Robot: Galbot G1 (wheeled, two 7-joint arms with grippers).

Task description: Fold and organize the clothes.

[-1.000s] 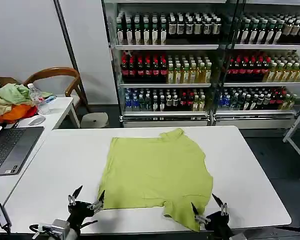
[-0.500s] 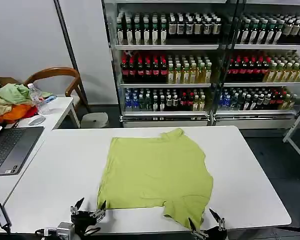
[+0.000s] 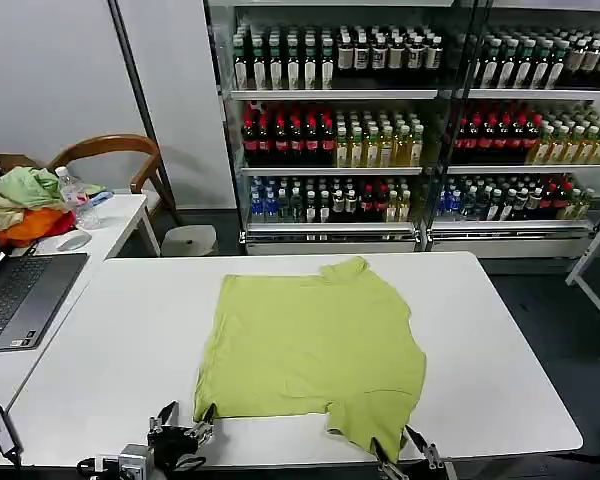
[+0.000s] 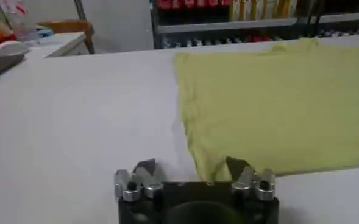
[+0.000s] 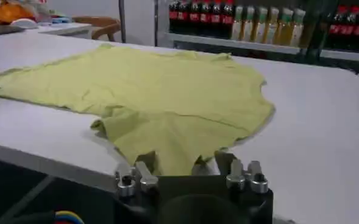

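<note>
The T-shirt (image 3: pixel 315 350) lies spread flat on the worktop (image 3: pixel 110 340), toward its near edge, neck end pointing to the right. The left pincer (image 3: pixel 183 426) sits at the near edge by the shirt's left corner, the right pincer (image 3: pixel 402 455) by its right corner. A side table (image 3: pixel 115 222) with a laptop (image 3: pixel 20 295) stands to the left.

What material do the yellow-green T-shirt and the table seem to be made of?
T-shirt: looks like thin, soft knit fabric, perhaps cotton; matte, with small wrinkles and a limp, bunched lower sleeve near the table edge.
Table: a hard, smooth white top, perhaps laminate or painted board; flat and even, with a soft sheen. The exact material cannot be told.
</note>
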